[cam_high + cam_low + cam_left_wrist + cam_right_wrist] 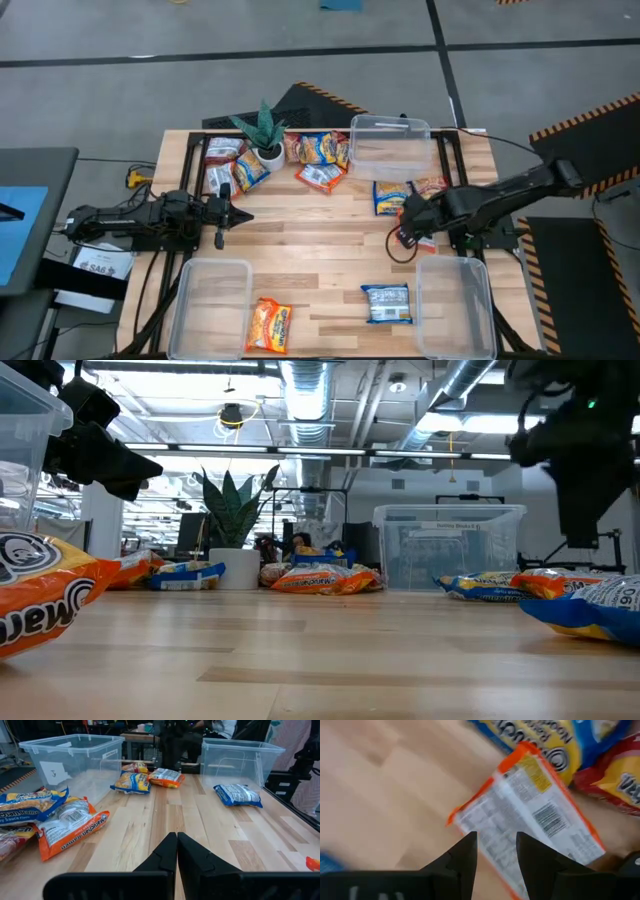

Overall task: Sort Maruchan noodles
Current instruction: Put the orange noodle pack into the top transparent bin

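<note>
Several Maruchan packets lie flat on the table. A far cluster [300, 160] sits beside the plant. A blue-yellow packet [393, 196] and a red one [430, 185] lie near the far bin. An orange packet [268, 325] and a blue one [387, 303] lie near the front. My right gripper [496, 850] is open over an orange-white packet [530, 815] that lies barcode side up; in the high view this gripper [405, 228] is right of centre. My left gripper [177, 845] is shut, above bare wood at the table's left [240, 214].
Three clear bins stand on the table: one at the far side [390, 148], one at the near left [210, 300], one at the near right [455, 300]. A potted green plant [265, 135] stands among the far packets. Bare wood [320, 240] spans the middle.
</note>
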Available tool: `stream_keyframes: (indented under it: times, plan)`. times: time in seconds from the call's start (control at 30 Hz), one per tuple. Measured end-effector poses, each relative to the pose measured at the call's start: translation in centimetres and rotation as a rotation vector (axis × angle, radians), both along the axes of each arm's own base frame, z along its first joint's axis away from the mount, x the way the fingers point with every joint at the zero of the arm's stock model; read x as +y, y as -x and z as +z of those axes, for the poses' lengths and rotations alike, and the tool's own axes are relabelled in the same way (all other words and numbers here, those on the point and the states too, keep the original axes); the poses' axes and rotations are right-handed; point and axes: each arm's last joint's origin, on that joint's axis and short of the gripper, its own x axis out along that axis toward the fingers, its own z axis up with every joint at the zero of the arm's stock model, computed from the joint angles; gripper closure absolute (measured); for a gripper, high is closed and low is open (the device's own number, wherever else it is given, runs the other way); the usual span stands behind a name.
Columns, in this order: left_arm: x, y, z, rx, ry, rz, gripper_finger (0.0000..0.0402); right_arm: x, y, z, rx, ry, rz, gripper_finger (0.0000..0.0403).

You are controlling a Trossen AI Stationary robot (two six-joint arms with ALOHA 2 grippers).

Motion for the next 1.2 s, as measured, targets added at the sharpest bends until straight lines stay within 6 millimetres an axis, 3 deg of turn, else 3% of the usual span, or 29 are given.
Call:
stream_keyframes:
  times: [0.3,0.63,0.77,0.9,1.03,1.2]
  plan:
    - [0.0,0.0,0.0,0.0,0.0,0.0,0.0401,0.4,-2.4,-3.4,0.107,0.141,-0.045,0.0244]
    - [0.0,0.0,0.0,0.0,0.0,0.0,0.0401,0.1,-3.4,-6.4,0.28,0.216,-0.034,0.0246]
    - [0.0,0.0,0.0,0.0,0.0,0.0,0.0401,0.2,-3.6,-7.1,0.31,0.221,-0.021,0.0288]
    - [0.0,0.0,0.0,0.0,0.0,0.0,0.0401,0.2,-3.7,-7.2,0.323,0.226,0.005,0.0383]
    - [0.0,0.0,0.0,0.0,0.0,0.0,0.0401,0.8,-4.4,-6.1,0.334,0.189,0.039,0.0395]
    - [0.0,0.0,0.0,0.0,0.0,0.0,0.0401,2.2,-6.1,-2.5,0.241,0.15,0.128,0.0396]
